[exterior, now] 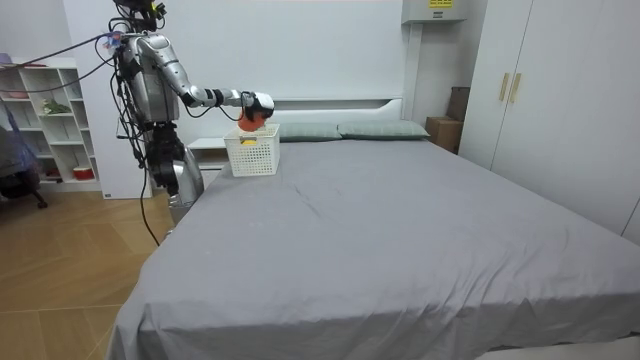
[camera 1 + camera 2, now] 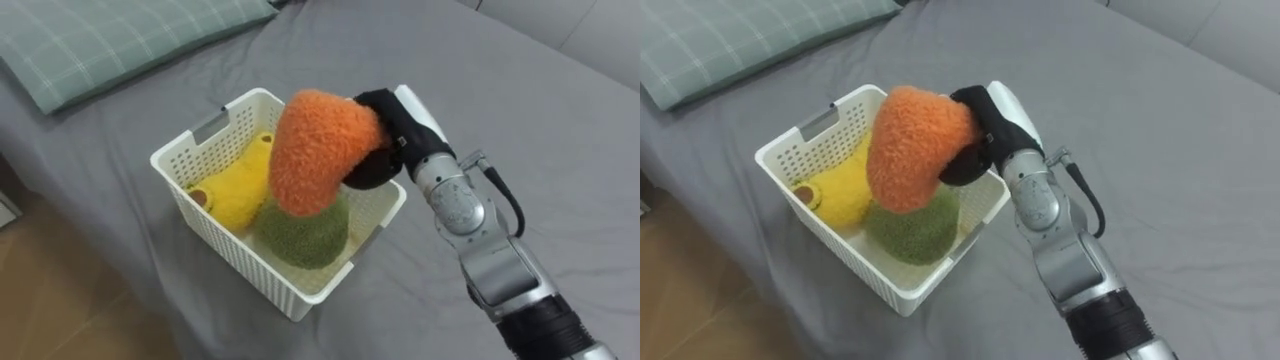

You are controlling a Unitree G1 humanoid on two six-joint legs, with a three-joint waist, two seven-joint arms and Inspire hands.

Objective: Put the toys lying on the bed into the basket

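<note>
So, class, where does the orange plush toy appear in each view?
Left eye view: orange plush toy at centre, over the white basket.
Right eye view: toy left of centre, over the basket.
Room view: toy upper left, above the basket.
Shared landmark: the white basket.

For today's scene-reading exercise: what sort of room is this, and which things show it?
Most likely a bedroom: a large bed with a grey sheet, pillows at its head, and a tall wardrobe beside it.
</note>
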